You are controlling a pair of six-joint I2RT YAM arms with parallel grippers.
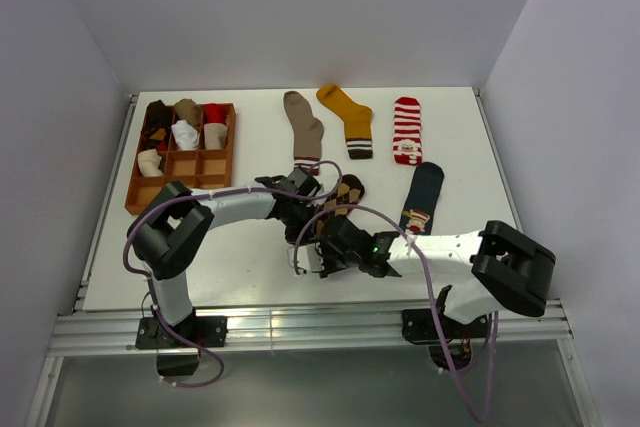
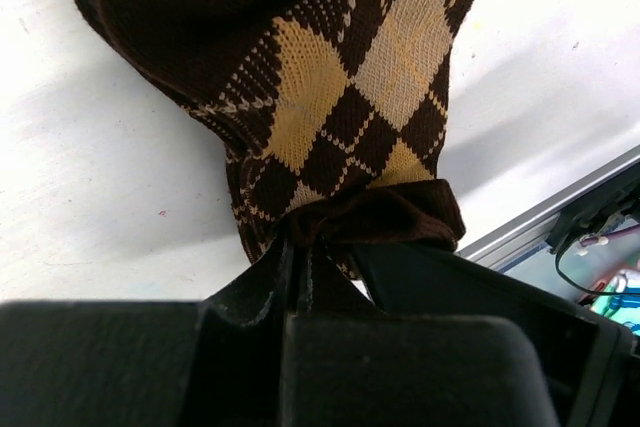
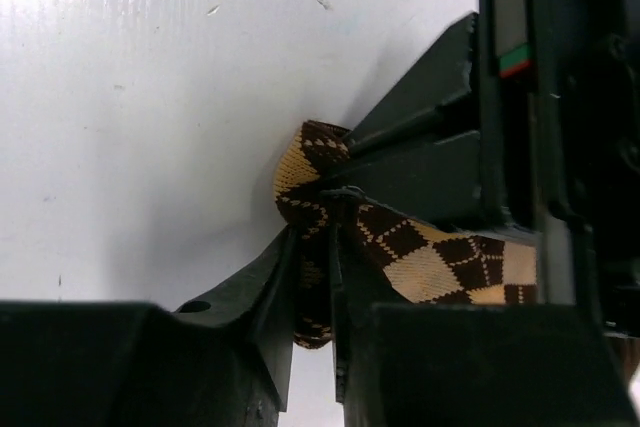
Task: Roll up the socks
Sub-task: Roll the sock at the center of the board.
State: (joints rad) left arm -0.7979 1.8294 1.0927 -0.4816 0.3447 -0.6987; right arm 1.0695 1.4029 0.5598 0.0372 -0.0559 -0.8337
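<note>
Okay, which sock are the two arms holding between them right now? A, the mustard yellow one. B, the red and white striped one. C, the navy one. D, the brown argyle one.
D: each wrist view shows the left gripper and the right gripper with fingers pinched on the brown argyle sock.
</note>
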